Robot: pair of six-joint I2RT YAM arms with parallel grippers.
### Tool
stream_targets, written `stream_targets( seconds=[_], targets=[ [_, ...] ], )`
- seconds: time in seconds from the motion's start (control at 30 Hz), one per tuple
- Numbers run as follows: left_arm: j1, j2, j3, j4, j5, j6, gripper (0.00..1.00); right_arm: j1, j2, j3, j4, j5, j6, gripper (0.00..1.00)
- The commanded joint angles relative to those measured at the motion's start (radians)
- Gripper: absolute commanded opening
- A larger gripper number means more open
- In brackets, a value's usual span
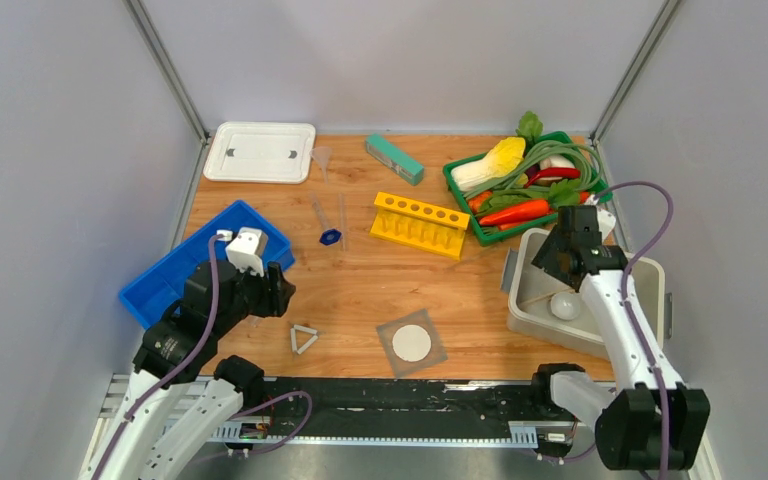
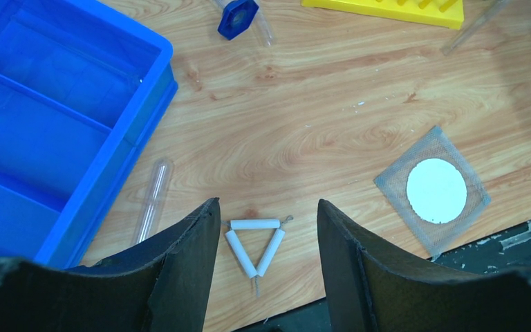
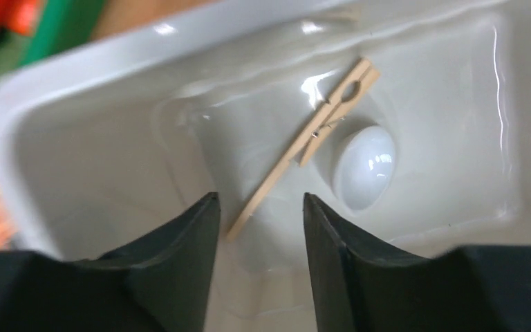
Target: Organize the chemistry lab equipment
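My left gripper (image 2: 268, 209) is open and empty, hovering over the pipe-clay triangle (image 2: 254, 242), which lies on the wood near the front edge (image 1: 303, 338). A clear glass tube (image 2: 152, 200) lies beside the blue tray. The grey mesh square (image 1: 412, 343) with a white disc lies to the triangle's right. The blue cap (image 1: 330, 237), two glass tubes (image 1: 318, 212), the funnel (image 1: 321, 158) and the yellow holed rack (image 1: 420, 224) lie further back. My right gripper (image 3: 259, 200) is open and empty above the grey tub (image 1: 522, 312), which holds the wooden tongs (image 3: 311, 142) and the white bowl (image 3: 364, 166).
A blue divided tray (image 1: 160, 280) stands at the left, close to my left arm. A white lid (image 1: 260, 152) lies at the back left. A teal block (image 1: 394, 159) and a green basket of toy vegetables (image 1: 457, 182) stand at the back.
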Motion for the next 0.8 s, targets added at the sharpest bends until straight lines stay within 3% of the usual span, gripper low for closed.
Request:
stream_targets(
  seconds=[0.0,0.27,0.47,0.6,0.77],
  targets=[
    [-0.003,0.013,-0.002,0.027,0.002,0.016,0.62,0.042,-0.115,0.121,-0.005,-0.089,-0.123,0.62],
    [-0.003,0.049,0.003,0.030,0.030,0.017,0.62,0.440,-0.129,0.230,-0.059,-0.089,-0.126,0.68],
    [-0.003,0.077,0.003,0.036,0.074,-0.026,0.61,0.710,-0.059,0.171,0.068,-0.221,-0.043,0.74],
    [-0.003,0.095,-0.041,0.105,0.195,-0.107,0.60,0.835,0.027,0.120,0.151,-0.209,-0.008,0.78],
    [-0.003,0.184,-0.118,0.205,0.347,-0.181,0.55,0.869,0.095,-0.010,0.303,-0.333,0.049,0.79]
  ],
)
